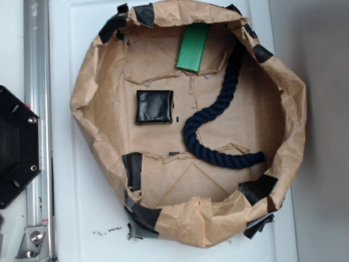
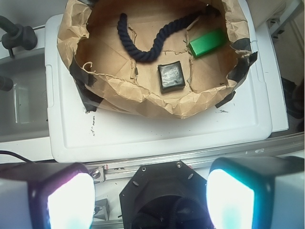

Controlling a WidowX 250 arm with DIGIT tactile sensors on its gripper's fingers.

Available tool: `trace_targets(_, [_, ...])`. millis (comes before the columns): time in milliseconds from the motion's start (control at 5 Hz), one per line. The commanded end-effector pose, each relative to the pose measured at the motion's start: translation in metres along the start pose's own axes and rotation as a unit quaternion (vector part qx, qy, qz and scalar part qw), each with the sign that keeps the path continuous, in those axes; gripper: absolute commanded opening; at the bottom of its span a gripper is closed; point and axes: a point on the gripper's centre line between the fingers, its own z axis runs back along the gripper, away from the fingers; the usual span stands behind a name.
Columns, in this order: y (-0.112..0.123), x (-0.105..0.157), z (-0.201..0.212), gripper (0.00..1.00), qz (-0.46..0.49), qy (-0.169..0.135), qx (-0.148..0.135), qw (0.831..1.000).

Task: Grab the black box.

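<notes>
Wrist view looks down from high up, and the gripper (image 2: pixel 147 198) hangs over the black metal plate (image 2: pixel 167 200), well away from the paper bowl (image 2: pixel 143 98). Its two fingers (image 2: pixel 66 200) stand wide apart with nothing between them. The black box (image 2: pixel 171 76) lies flat on the bowl's floor, near the green block (image 2: pixel 207 43) and the dark blue rope (image 2: pixel 143 45). The fingertips are blurry, maybe glowing.
</notes>
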Motion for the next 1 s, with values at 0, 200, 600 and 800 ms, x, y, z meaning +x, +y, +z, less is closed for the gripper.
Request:
trace_targets(0, [0.000, 0.000, 0.000, 1.00, 0.000, 0.000, 0.000, 1.000])
trace_targets(200, [0.014, 0.046, -0.009, 1.00, -0.021, -0.017, 0.042, 0.999])
trace_targets(600, [0.021, 0.108, -0.045, 1.00, -0.084, 0.000, 0.017, 0.996])
trace_targets(800, [0.031, 0.115, -0.085, 1.00, -0.111, 0.029, 0.027, 0.993])
